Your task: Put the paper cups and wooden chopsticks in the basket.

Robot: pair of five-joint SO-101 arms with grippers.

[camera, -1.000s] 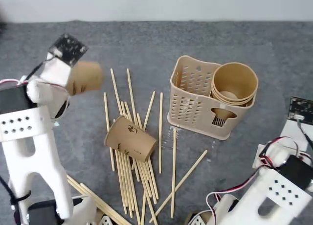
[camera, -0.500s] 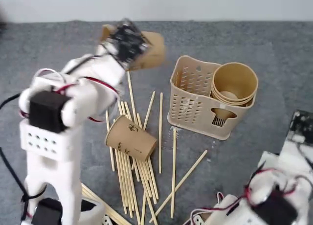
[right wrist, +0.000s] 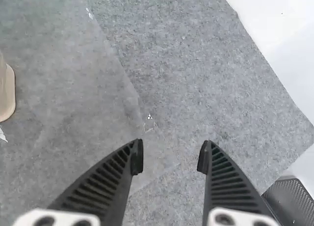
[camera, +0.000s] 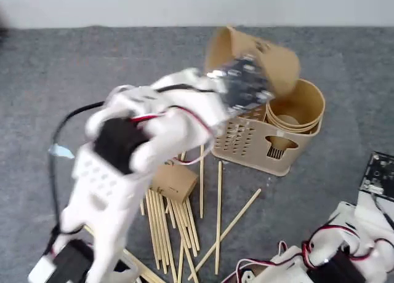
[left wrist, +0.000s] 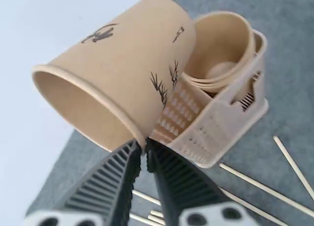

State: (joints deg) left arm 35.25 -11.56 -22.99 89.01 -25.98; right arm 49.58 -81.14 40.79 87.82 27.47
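1 cup (left wrist: 117,64) in left gripper (left wrist: 143,145), seemingly over basket (left wrist: 216,130)

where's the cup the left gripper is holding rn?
In the high view the paper cup hangs tilted in the left gripper, above the basket's far side, next to the stacked cups inside it.

The left arm (camera: 154,129) swung from the left side of the grey tabletop (camera: 345,80) across the scattered wooden chopsticks (camera: 184,227). Its hand (left wrist: 142,152), pinched on the rim of a tan paper cup (camera: 261,55), carried that cup to just above the beige perforated plastic basket (camera: 246,141). The arm came to cover part of the second tan paper cup (camera: 175,181) lying on the chopsticks. The right arm (camera: 363,234) rose higher at the near right corner.
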